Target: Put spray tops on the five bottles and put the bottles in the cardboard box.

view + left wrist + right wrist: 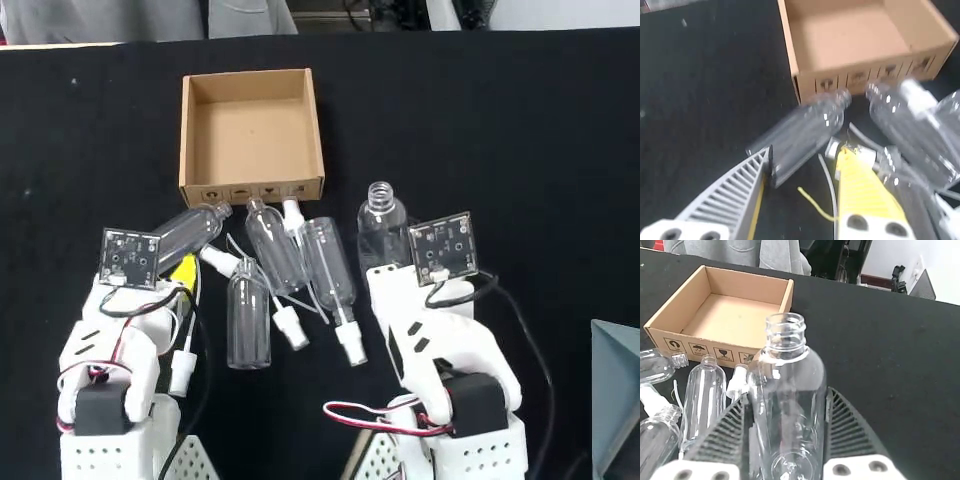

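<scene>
Black table [520,120] — right gripper [786,402] pinches an upright bottle [787,365]; left gripper [806,152] part open near a lying bottle [810,122].

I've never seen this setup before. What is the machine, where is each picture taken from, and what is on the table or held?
Two small robot arms sit side by side at a black table. One picture looks down from above; the other two come from cameras on the arms' wrists. The right tool grips an upright bottle with no top. The left tool is part open near a lying bottle's base. Three more bottles and spray tops lie between the arms and a cardboard box.
</scene>
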